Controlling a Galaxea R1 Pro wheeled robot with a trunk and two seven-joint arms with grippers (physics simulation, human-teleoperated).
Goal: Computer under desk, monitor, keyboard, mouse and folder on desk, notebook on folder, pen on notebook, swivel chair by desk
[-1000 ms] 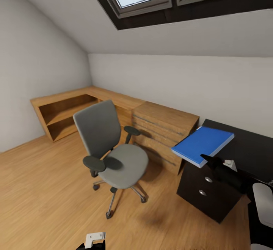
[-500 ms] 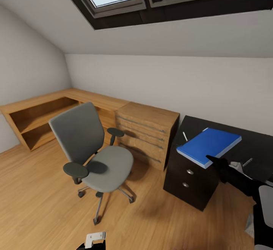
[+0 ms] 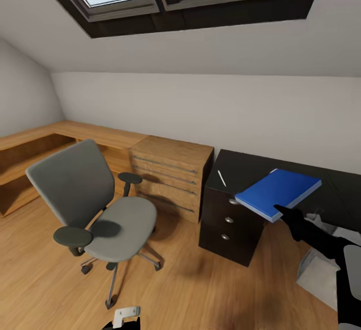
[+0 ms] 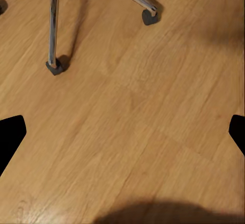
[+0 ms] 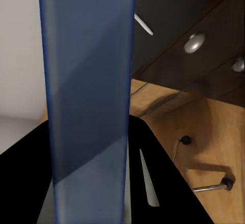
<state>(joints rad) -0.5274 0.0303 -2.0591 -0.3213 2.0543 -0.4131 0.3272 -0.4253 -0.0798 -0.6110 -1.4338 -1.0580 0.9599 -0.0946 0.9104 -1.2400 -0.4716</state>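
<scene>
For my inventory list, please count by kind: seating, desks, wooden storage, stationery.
Seating: 1, grey padded swivel chair
Desks: 1, matte black desk
Wooden storage: 2, light wood drawer cabinet, light wood open shelf
Stationery: 2, bright blue flat folder, thin whitish pen
Total: 6

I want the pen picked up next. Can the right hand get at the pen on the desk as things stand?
Probably not yet: the right hand is shut on the blue folder, so it cannot take the pen lying on the desk until the folder is set down.

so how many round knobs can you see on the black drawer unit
3, in a slanted line down the drawer unit's front: top knob, middle knob, bottom knob. The blue folder could be hiding more.
</scene>
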